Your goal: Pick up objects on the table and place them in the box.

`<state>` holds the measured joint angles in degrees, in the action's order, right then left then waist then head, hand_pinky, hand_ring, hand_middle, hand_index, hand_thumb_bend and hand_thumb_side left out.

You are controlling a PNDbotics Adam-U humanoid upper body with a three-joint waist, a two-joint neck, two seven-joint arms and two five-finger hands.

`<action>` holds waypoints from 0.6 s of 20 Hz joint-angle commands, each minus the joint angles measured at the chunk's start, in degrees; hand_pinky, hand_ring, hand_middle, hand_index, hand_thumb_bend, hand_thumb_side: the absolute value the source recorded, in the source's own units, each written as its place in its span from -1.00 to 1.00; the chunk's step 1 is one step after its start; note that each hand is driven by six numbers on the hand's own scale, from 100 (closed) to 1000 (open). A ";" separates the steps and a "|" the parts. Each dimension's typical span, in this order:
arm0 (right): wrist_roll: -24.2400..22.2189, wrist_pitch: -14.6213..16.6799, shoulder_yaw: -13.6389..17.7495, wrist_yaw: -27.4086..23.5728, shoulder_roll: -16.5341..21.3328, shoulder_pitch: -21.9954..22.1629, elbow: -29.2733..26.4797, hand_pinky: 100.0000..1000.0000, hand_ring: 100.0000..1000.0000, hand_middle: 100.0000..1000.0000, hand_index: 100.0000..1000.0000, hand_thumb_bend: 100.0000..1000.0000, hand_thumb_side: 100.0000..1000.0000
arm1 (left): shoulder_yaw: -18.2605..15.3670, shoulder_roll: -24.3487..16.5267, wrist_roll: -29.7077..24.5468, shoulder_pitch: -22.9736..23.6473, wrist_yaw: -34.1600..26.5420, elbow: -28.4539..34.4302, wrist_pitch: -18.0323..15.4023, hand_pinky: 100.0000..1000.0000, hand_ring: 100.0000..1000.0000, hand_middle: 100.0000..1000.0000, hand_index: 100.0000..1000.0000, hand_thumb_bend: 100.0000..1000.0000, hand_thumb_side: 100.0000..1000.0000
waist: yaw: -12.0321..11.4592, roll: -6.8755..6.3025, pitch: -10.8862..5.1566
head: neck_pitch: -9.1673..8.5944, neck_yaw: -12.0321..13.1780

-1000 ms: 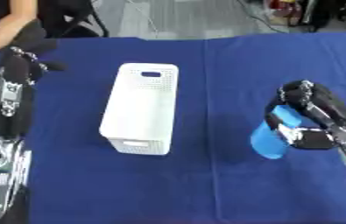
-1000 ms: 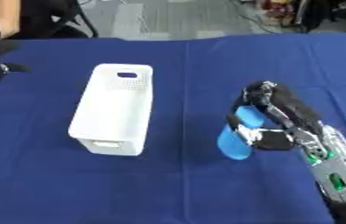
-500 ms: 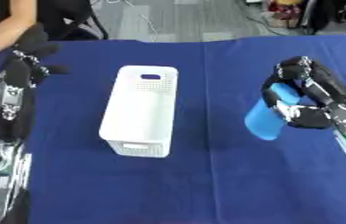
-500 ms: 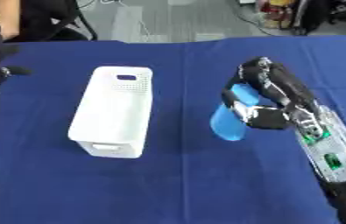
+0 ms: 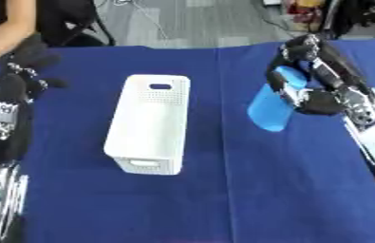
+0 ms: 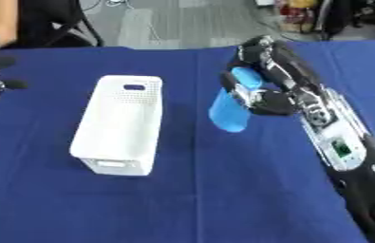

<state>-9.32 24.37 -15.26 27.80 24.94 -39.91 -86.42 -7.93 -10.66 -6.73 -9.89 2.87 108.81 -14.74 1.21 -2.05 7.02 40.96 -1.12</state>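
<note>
At the far left edge of the blue surface (image 5: 223, 190), the left hand (image 5: 26, 78) is seen resting idle, its fingers relaxed and nothing held. Near the middle the white box (image 5: 150, 124) is laid with its long axis running away from the robot. To its right, well apart, the blue cylinder (image 5: 272, 105) is held tilted and clear of the cloth by the right hand (image 5: 311, 90), whose fingers are curled round it, so the box lies leftward of the load.

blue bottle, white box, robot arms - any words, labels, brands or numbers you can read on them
No text can be read.
blue bottle in the right hand: plain blue, no label showing.
white box: plain, only small holes and handle slots.
right forearm: a green patch, too blurred to read.
left hand: no markings visible.
</note>
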 commanded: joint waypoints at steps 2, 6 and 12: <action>-0.99 0.07 -0.64 -0.27 -0.88 -4.03 1.64 -1.00 -1.00 -0.54 -0.46 -0.77 0.61 | 0.22 -0.27 -0.34 -1.04 -0.37 0.90 -0.16 0.22 0.66 0.95 0.76 1.00 0.86 | -0.45 -0.10 -0.41 | -0.97 -1.46; -2.49 1.08 -2.17 0.94 -2.72 -7.02 4.82 -1.00 -1.00 -0.53 -0.44 -0.80 0.61 | 0.55 -0.02 -0.65 -1.58 -0.57 0.92 -0.19 0.22 0.66 0.95 0.76 1.00 0.86 | -1.21 -0.30 -0.10 | -1.50 -2.50; -4.14 3.33 -3.97 4.38 -5.52 -10.03 10.06 -1.00 -1.00 -0.50 -0.42 -0.86 0.59 | 1.00 0.29 -1.14 -2.51 -0.90 0.89 -0.25 0.22 0.66 0.95 0.76 1.00 0.86 | -2.65 -0.52 0.46 | -2.05 -3.51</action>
<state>-13.22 27.19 -19.18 31.49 19.63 -48.32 -76.67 -7.13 -10.11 -7.59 -11.78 2.21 108.81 -14.94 -1.41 -2.48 8.13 39.72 -3.92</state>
